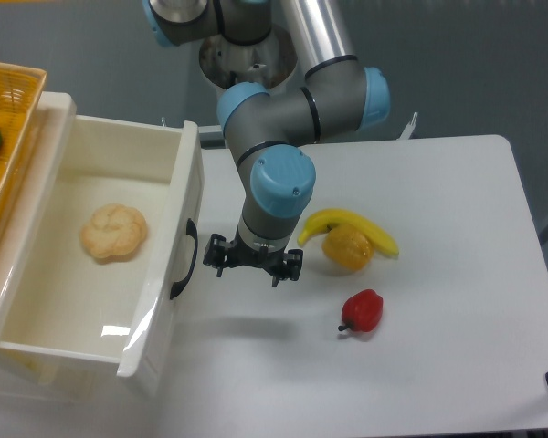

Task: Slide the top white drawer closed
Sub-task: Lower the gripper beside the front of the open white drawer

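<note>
The top white drawer stands pulled far out at the left, a pale bread roll lying inside. Its black arched handle sits on the front panel facing right. My gripper hangs just right of that handle, a short gap from the drawer front, above the table. Its fingers are spread and hold nothing.
A banana, a yellow-orange fruit and a red pepper lie on the white table right of the gripper. A woven yellow basket with something green in it sits at the far left, beside the drawer.
</note>
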`<state>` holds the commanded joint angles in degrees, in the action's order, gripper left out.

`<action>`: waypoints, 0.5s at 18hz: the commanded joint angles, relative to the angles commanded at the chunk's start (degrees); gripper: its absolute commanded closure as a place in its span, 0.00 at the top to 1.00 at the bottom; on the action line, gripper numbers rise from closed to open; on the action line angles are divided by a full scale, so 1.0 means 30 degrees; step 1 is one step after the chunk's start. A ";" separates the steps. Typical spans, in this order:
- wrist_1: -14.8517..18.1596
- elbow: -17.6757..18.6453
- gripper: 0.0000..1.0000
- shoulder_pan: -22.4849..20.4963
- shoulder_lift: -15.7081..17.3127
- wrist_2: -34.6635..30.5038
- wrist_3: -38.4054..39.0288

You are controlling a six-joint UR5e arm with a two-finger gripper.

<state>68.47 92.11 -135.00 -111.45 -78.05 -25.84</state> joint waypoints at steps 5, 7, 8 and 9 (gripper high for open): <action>0.0000 -0.0117 1.00 0.0088 0.0029 0.0058 -0.0059; 0.0000 -0.0175 1.00 0.0262 0.0029 0.0146 -0.0059; 0.0000 -0.0176 1.00 0.0293 0.0029 0.0204 -0.0059; 0.0000 -0.0176 1.00 0.0322 0.0058 0.0263 -0.0059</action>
<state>68.47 91.58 -134.03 -111.27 -77.26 -26.02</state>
